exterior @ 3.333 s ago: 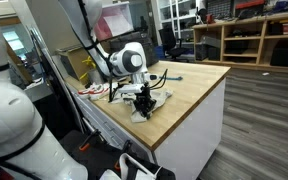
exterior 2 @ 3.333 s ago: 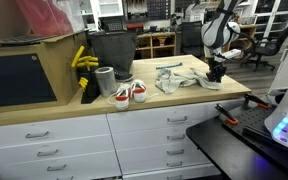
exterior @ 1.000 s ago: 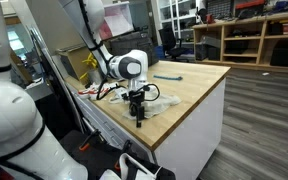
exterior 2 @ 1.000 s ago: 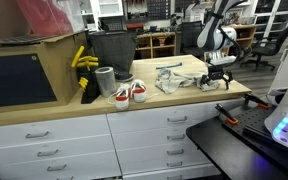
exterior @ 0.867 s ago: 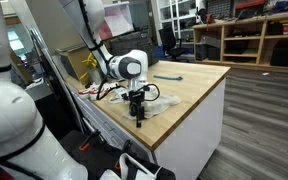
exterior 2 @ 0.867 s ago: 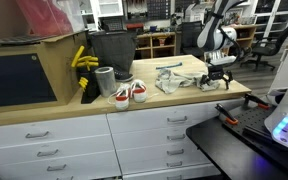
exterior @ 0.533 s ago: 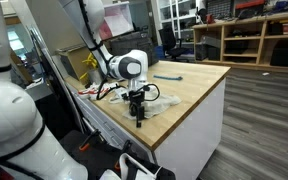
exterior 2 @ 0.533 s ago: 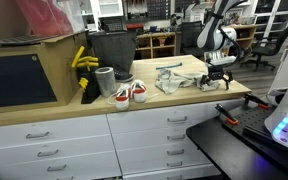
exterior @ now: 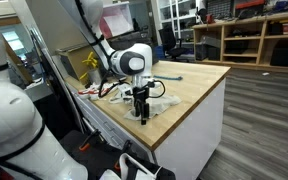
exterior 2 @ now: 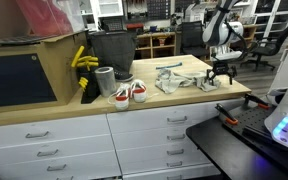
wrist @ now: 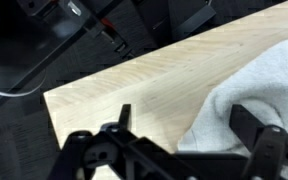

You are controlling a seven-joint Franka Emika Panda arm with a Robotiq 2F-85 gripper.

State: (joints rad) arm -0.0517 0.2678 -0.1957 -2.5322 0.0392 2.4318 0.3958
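My gripper (exterior: 141,113) hangs w/ jaws wide, empty, just above the counter (exterior: 189,85) near its corner. Towel (wrist: 252,72) lies crumpled on the wood beside me. In wrist view, its edge reaches btwn my fingers (wrist: 247,119).

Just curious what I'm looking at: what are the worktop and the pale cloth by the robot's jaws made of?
Worktop: looks like pale wood with a matt finish; straight grain lines run along it.
Cloth: seems a soft off-white fabric, perhaps towelling; it lies in rumpled folds with a slightly fuzzy surface.
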